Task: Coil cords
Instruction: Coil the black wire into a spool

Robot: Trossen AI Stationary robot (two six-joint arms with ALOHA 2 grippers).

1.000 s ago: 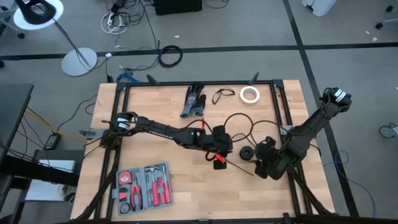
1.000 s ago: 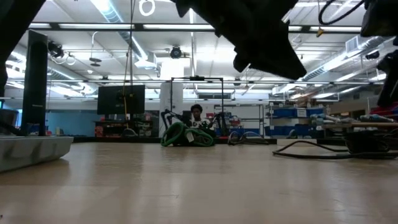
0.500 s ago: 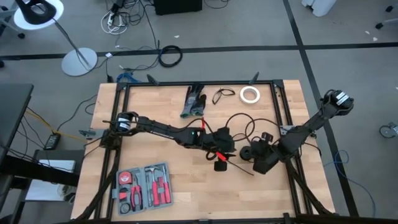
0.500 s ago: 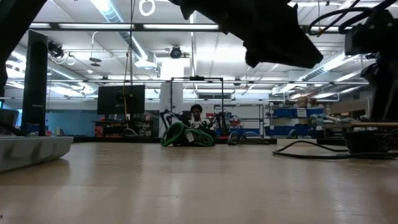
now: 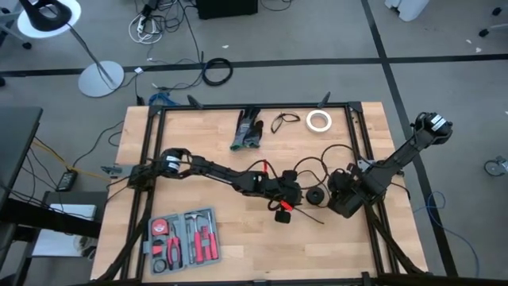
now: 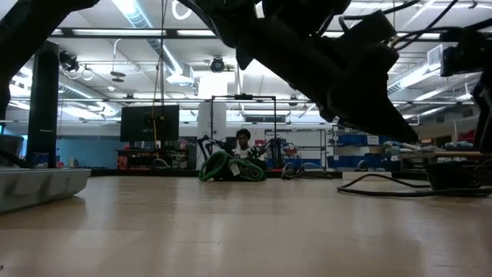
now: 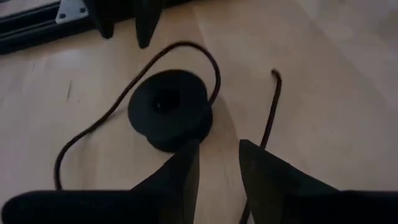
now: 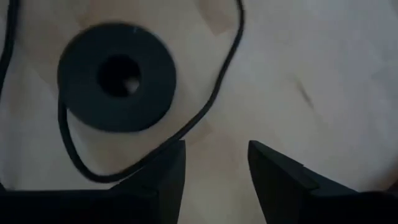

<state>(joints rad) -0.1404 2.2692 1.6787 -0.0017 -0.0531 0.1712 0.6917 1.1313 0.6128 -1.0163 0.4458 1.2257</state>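
A compact round bundle of black cord (image 5: 315, 195) lies flat on the wooden table (image 5: 206, 147), right of centre. Its loose tail (image 5: 305, 161) curls in open loops toward the far edge. My left gripper (image 5: 294, 196) stands just left of the bundle (image 7: 169, 111), open, with nothing between its fingers. My right gripper (image 5: 337, 195) hovers just right of the bundle (image 8: 117, 76), also open. The tail (image 8: 214, 93) runs past one of its fingers. A small loose loop of cord (image 5: 283, 121) lies near the far edge.
A white tape roll (image 5: 319, 120) and green-black gloves (image 5: 248, 129) lie along the far edge. A grey case of tools (image 5: 184, 237) sits at the near left. The end of a thin black cord lies just near of my left gripper. A black frame borders the table.
My left gripper has sunk and gone toward the table's right edge, closing in on the round bundle. My right gripper has tipped and shifted a little toward the far edge beside the bundle. The bundle and its tail have stayed where they were.
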